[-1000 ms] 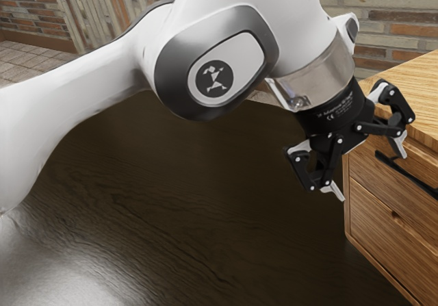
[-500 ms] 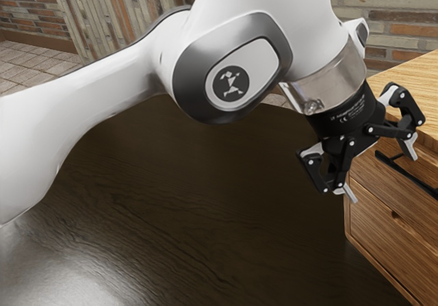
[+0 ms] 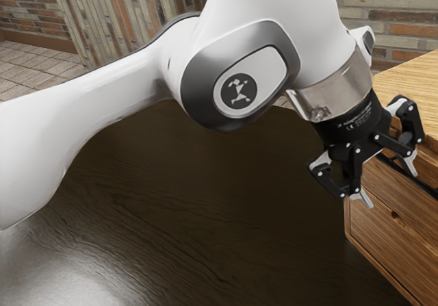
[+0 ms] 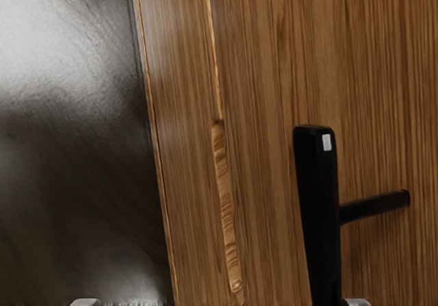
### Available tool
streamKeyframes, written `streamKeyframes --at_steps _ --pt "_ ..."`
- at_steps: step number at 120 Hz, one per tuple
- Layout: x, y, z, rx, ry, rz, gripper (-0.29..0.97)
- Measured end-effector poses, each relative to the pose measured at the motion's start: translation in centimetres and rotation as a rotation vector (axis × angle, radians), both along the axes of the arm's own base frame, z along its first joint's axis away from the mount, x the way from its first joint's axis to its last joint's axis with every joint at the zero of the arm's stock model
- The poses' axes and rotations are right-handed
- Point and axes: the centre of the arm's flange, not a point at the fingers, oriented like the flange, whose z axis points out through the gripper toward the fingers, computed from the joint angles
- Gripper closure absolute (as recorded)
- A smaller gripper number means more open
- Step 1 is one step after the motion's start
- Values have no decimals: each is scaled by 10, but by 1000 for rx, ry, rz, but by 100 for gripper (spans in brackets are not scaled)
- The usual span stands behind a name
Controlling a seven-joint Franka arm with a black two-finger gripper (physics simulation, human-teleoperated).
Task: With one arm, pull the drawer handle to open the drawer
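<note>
**Fingers wide open at the handle, nothing gripped yet**

Exterior view first. Our gripper [image 3: 388,183] sits at the near corner of the wooden cabinet [image 3: 387,258], right up against the top drawer [image 3: 400,207]. The fingers [image 3: 410,118] are spread wide and hold nothing. One rides up by the cabinet's top edge, and the other hangs lower, off the corner above the dark table [image 3: 171,217]. The black drawer handle [image 3: 426,187] is a bar running along the drawer front toward the exterior view's right, starting right by the upper fingertip. So our finger spread goes roughly across the bar, which is what we want. The drawer front looks flush with the cabinet, so we'd call it shut.

Wrist view: the drawer handle [image 4: 318,217] shows as a long black bar, with one standoff [image 4: 375,206] tying it to the wood. It lies just ahead of the hand. Our guess is it falls inside the finger gap but much nearer one side.

Our read is that the next move needs a small push in, a squeeze across the bar, then a pull straight out from the front. We're close to the bar's end, so slipping off is the worry.
</note>
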Motion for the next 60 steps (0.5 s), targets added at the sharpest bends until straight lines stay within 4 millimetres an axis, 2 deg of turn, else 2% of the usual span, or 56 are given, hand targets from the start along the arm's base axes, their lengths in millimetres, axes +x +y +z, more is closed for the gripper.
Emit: streamKeyframes --at_steps 43,60 --pt "-3 -2 1 0 6 4 64" --pt "-4 -1 1 4 9 9 72"
